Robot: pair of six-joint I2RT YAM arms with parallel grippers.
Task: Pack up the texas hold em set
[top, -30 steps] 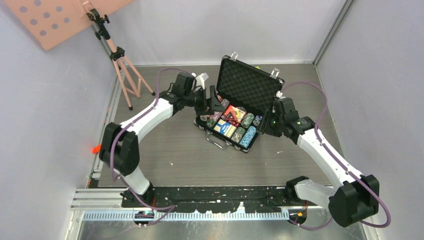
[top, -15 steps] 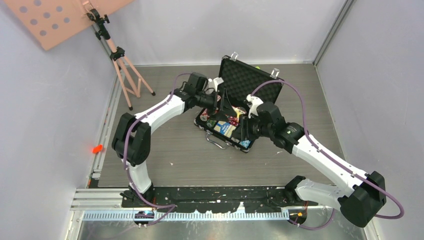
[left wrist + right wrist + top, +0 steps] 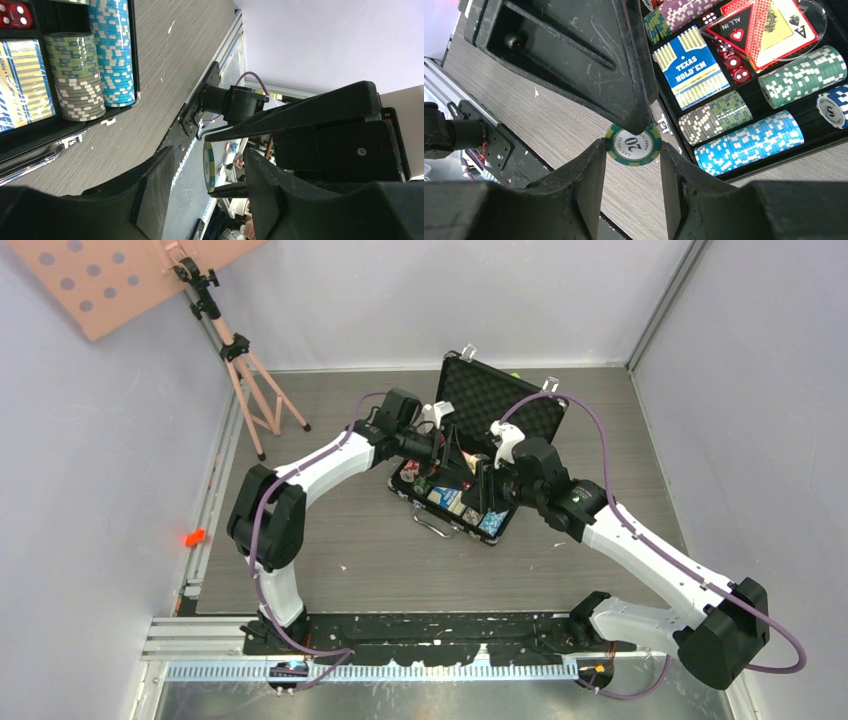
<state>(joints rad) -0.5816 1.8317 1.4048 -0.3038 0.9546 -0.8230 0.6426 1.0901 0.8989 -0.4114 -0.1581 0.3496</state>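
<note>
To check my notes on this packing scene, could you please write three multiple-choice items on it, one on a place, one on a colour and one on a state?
1. Where is the round green-and-cream poker chip marked 20?
A) between the right gripper's fingers
B) flat on the table
C) on the tripod

2. What is the main colour of the "Texas Hold'em" card box?
A) red
B) blue
C) black

3. How is the foam-lined lid of the black silver-trimmed briefcase?
A) shut
B) taken off
C) open, standing up

Answers:
1 A: the right wrist view shows both fingers on its rim.
2 B: the box is blue with yellow stripes.
3 C: the top view shows the foam facing the arms.
</note>
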